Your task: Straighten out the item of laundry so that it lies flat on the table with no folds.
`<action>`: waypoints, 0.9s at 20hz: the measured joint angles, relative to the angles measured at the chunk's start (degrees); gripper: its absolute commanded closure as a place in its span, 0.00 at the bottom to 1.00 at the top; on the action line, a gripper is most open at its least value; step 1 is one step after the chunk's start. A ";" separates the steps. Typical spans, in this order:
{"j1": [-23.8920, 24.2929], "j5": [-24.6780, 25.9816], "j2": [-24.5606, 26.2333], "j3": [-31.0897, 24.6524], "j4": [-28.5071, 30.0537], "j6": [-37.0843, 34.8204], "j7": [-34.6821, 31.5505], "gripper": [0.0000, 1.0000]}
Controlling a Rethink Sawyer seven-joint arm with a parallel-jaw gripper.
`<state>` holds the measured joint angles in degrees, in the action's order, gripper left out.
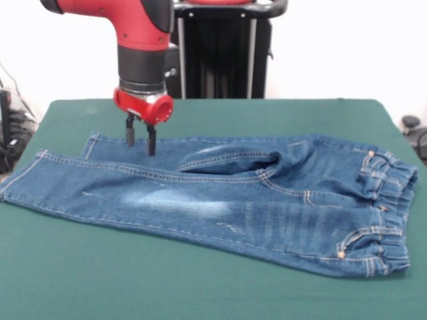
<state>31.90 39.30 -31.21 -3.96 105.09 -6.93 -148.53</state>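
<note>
The jeans (pixel 220 203) lie on their side across the middle of the desk (pixel 200 293), running almost the full width of the frame: the elastic waistband sits bunched at the right edge, and the two legs stretch away to the left. The nearer leg lies smooth and reaches the far left of the frame, its cuff close to the desk's left edge, with a pale faded patch around the knee and lighter streaks further right on the thigh. The farther leg lies behind it, shorter in view, with its cuff in the upper left part of the cloth. Around the crotch, a little right of center, the denim is rucked up into a raised fold that casts a dark hollow, so the cloth is not flat there. Orange-tan stitching runs along the seams and pockets, and small rivets show near the waistband. The pincer (pixel 141 141) hangs in the upper left of the frame, over the farther leg near its cuff; its two dark fingers (pixel 130 135) point straight down and stand apart with a clear gap between them, empty, their tips at or just above the denim. Above them sits a red wrist and the red and black arm (pixel 137 33).
</note>
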 measured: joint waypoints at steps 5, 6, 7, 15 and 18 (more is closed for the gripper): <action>-2.44 0.57 3.42 2.55 -0.46 0.83 0.00 0.00; -2.94 0.62 3.40 3.08 -0.57 1.33 0.00 0.00; -3.59 0.62 3.47 3.79 -0.58 1.95 0.00 0.00; -8.26 0.58 5.22 9.22 -0.91 8.24 -0.01 0.00; -10.30 0.56 6.10 11.56 -1.12 10.95 -0.01 0.00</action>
<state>21.60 39.86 -25.11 7.60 103.97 4.02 -148.55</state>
